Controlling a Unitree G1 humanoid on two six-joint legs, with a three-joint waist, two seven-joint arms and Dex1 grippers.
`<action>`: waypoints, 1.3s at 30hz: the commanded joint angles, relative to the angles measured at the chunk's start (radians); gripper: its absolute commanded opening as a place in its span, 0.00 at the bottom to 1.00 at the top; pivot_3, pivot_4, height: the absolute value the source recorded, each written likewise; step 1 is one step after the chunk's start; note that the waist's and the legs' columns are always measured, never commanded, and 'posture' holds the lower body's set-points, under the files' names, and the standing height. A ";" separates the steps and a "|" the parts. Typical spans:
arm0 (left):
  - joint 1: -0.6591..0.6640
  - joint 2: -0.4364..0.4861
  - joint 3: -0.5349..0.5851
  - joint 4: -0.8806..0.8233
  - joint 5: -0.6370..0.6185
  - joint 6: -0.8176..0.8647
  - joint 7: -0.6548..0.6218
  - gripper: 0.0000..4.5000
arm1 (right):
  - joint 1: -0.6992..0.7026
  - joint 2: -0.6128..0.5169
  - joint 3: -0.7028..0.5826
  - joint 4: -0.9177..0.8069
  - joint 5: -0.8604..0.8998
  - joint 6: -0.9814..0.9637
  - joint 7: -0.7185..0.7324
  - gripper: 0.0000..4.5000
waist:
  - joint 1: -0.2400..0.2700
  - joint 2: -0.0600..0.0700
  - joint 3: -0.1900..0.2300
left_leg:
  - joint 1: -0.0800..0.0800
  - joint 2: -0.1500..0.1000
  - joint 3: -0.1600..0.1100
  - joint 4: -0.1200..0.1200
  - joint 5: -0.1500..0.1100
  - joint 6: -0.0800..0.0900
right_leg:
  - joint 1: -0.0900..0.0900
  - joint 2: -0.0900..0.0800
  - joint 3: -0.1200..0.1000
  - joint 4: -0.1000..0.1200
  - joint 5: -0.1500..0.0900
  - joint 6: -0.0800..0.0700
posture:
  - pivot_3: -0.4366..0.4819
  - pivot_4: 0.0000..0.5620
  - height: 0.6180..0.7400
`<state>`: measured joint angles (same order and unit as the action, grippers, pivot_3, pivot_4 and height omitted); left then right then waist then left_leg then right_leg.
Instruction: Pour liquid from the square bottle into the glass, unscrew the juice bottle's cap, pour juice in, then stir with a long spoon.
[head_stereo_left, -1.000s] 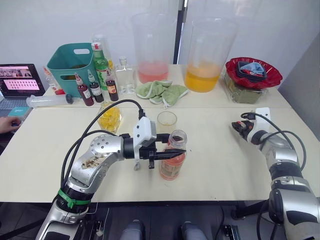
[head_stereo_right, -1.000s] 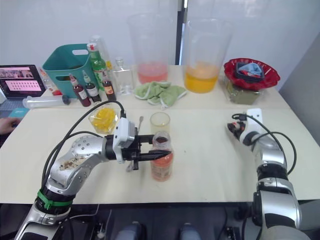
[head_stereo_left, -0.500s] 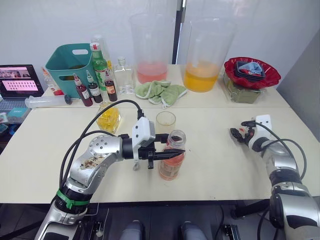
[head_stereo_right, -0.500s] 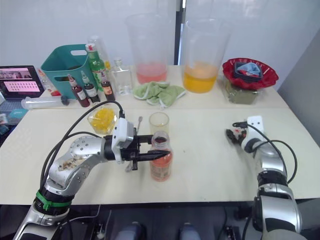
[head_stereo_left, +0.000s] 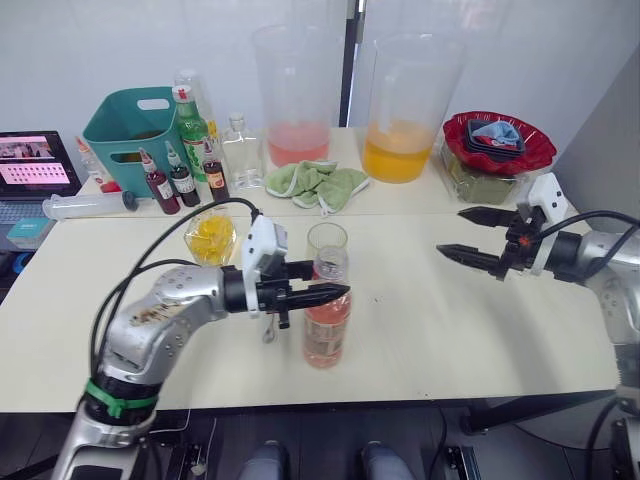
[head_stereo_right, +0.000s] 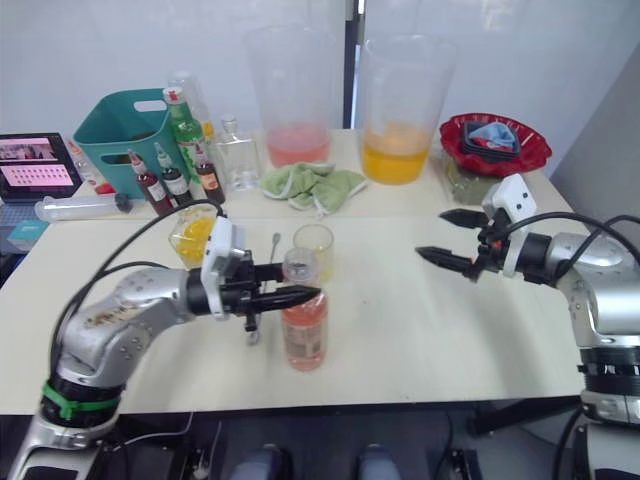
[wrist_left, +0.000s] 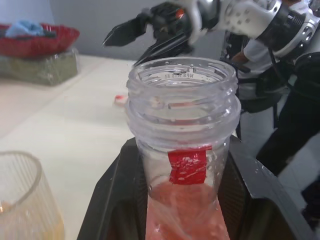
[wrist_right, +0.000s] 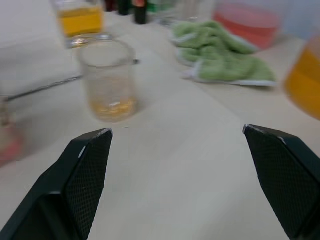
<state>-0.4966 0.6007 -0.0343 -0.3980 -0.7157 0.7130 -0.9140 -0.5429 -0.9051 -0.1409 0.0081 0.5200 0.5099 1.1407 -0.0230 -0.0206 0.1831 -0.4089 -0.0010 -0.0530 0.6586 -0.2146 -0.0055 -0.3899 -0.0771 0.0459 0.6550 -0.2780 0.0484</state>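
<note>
I see the left gripper (head_stereo_left: 318, 293) clamped on the neck of the juice bottle (head_stereo_left: 327, 325), one black finger on each side. The bottle stands upright near the front middle of the table (head_stereo_left: 420, 330). Its mouth is open, with no cap on the threads, and the juice (wrist_left: 182, 210) fills the lower part of it. The glass (head_stereo_left: 327, 247) stands just behind the bottle, apart from it, with a shallow layer of yellow liquid (wrist_right: 112, 107) in its bottom. The square bottle (head_stereo_left: 212, 236), holding more of the yellow liquid, sits to the left of the glass. The long spoon (wrist_right: 42, 88) lies flat on the table between the square bottle and the glass.

The right gripper (head_stereo_left: 475, 235) hangs above the table on the right side, well apart from the bottle, its fingers spread wide and empty, pointing toward the glass. A small white and red object (wrist_left: 120, 99), possibly the cap, lies on the table; I cannot tell for certain.
</note>
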 joint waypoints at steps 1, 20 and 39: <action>-0.088 0.046 0.139 -0.063 -0.155 0.081 0.027 0.33 | 0.001 -0.019 -0.022 -0.128 0.105 0.118 0.025 0.99 | 0.005 -0.001 0.001 | 0.000 0.000 0.000 0.000 0.000 0.000 | 0.000 0.000 0.000 0.000 0.000 0.000 | 0.48 0.27 1.00; -0.377 0.150 0.038 0.336 0.180 -0.189 -0.036 0.33 | 0.173 0.040 -0.085 -0.423 0.286 0.277 -0.138 0.99 | 0.019 -0.002 0.002 | -0.005 -0.001 -0.001 0.001 0.000 0.000 | -0.003 -0.001 -0.002 -0.001 0.000 0.000 | 0.48 0.27 1.00; -0.677 -0.147 -0.152 1.139 0.808 -1.201 0.196 0.33 | 0.314 0.079 -0.183 -0.602 0.395 0.314 -0.398 0.99 | 0.033 -0.004 0.002 | -0.016 -0.003 0.000 0.004 0.002 -0.002 | -0.016 -0.001 -0.001 0.006 0.000 0.000 | 0.48 0.27 1.00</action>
<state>-1.1188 0.4537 -0.1922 0.7196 0.0513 -0.3928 -0.7785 -0.2279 -0.8300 -0.2900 -0.5617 0.9083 0.8402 0.7612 0.0102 -0.0245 0.1856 -0.4254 -0.0036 -0.0532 0.6626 -0.2130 -0.0073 -0.4055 -0.0783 0.0444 0.6608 -0.2777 0.0483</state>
